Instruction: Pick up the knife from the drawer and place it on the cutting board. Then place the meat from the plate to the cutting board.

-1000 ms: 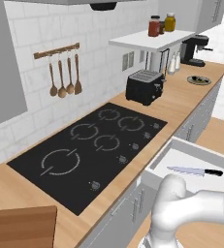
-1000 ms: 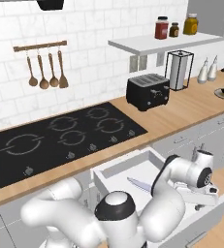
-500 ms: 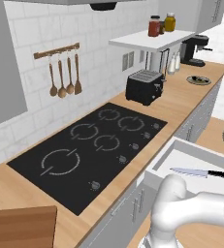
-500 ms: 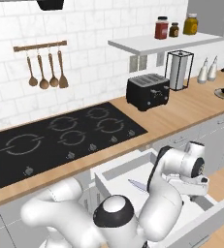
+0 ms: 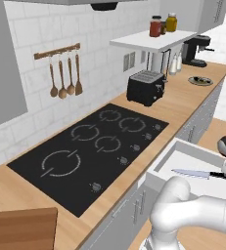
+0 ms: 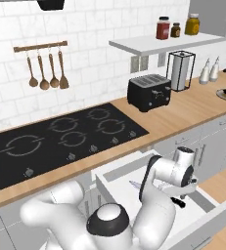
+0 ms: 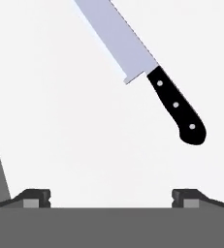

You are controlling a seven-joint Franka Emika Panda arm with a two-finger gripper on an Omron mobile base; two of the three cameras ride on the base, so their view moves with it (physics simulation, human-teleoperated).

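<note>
gripper (image 7: 111,196) — spread wide, empty | knife (image 7: 147,72) — flat in drawer (image 5: 192,158)

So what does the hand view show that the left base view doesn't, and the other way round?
Hand view alone: the three rivets on the black handle and the hand with its jaws wide open, short of the knife. Left base view alone: the black induction cooktop, black toaster and brown wooden cutting board. Both: the silver-bladed chef's knife lying flat in the open white drawer.
</note>
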